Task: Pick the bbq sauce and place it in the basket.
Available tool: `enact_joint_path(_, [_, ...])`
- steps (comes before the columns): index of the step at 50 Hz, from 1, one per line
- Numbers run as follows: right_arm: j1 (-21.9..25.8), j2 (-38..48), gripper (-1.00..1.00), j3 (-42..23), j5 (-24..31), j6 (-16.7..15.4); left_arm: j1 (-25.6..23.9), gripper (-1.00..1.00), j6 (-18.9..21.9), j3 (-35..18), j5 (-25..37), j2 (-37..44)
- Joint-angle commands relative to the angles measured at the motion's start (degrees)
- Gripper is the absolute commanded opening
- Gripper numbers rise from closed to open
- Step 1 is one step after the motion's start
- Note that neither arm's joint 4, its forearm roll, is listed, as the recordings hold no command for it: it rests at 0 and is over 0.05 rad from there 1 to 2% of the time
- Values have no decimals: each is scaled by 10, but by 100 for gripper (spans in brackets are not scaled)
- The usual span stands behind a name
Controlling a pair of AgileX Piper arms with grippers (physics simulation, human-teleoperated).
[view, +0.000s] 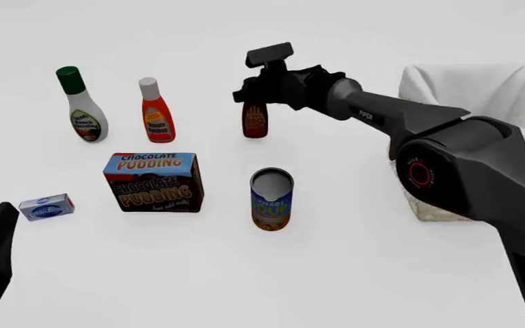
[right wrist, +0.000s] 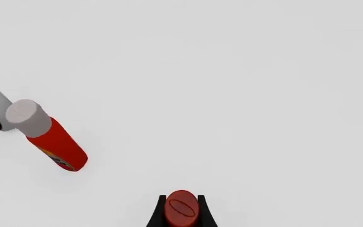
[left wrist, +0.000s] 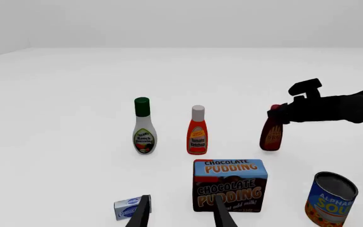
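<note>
Bbq sauce point(view: 255, 120) upright, long axis vertical, cap up, neck between closed right jaws; left jaws parted, empty.

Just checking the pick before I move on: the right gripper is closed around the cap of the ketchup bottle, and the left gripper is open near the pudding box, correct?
Not quite. The right gripper is around the cap of the bbq sauce, as the right wrist and front views show; the ketchup bottle stands untouched beside it. The left gripper is indeed open near the pudding box.

White table point(view: 354, 273) — bottles, box, can (upright), basket point(view: 518, 89).
</note>
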Motion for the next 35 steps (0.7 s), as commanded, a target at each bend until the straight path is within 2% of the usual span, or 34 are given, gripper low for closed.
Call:
enact_joint_path(1, [2,-32,-100,-1,5,1,0,100,0,0,0,0])
enact_joint_path(18, [10,-101,-100,16,19,-8,0,100,0,0,0,0])
enact_joint_path(20, [8,-113,-100,18,30,-17,0,100,0,0,0,0])
enact_joint_path(35, [16,-204,-100,79,32,-26,0,100,0,0,0,0])
